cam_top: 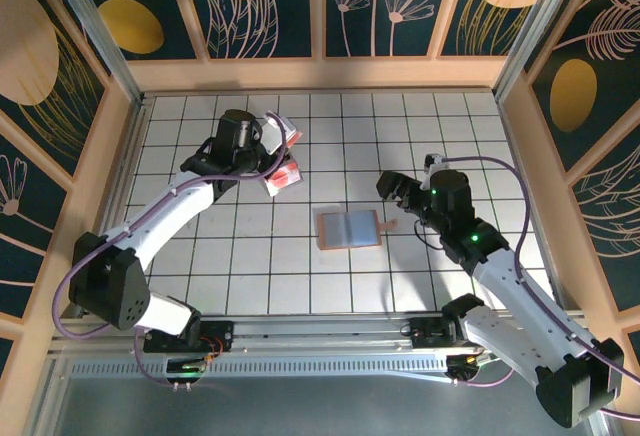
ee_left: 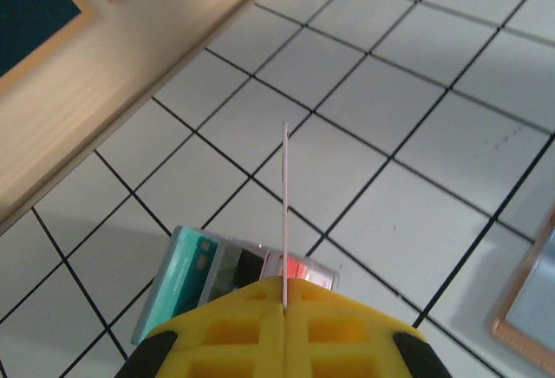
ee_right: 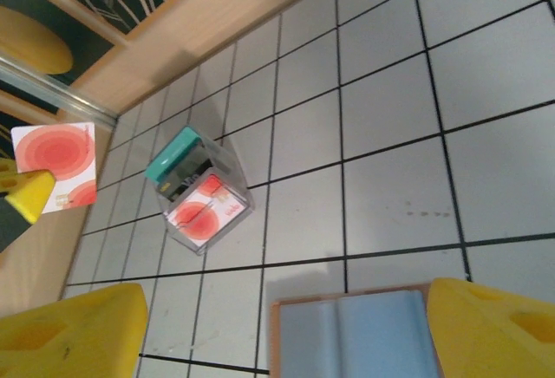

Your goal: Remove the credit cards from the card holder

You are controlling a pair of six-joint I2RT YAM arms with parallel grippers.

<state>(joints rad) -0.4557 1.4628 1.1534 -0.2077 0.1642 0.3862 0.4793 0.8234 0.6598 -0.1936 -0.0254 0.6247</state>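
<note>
The card holder [cam_top: 348, 228] lies open and flat on the tiled table, its blue-grey inside up; its far part shows in the right wrist view [ee_right: 355, 339] and a corner in the left wrist view [ee_left: 531, 304]. My left gripper [cam_top: 281, 152] [ee_left: 284, 284] is shut on a white credit card with red circles [cam_top: 291, 135] [ee_right: 56, 159], seen edge-on [ee_left: 284, 205], held above a clear card box [cam_top: 284, 178]. My right gripper [cam_top: 398, 190] [ee_right: 286, 313] is open with nothing between its fingers, raised over the holder's right side.
The clear box [ee_right: 201, 198] [ee_left: 227, 267] holds a red-circled card and a teal one, standing left of the holder. A wooden rim [cam_top: 320, 74] with patterned walls bounds the table. White tiles [cam_top: 300, 276] surround the holder.
</note>
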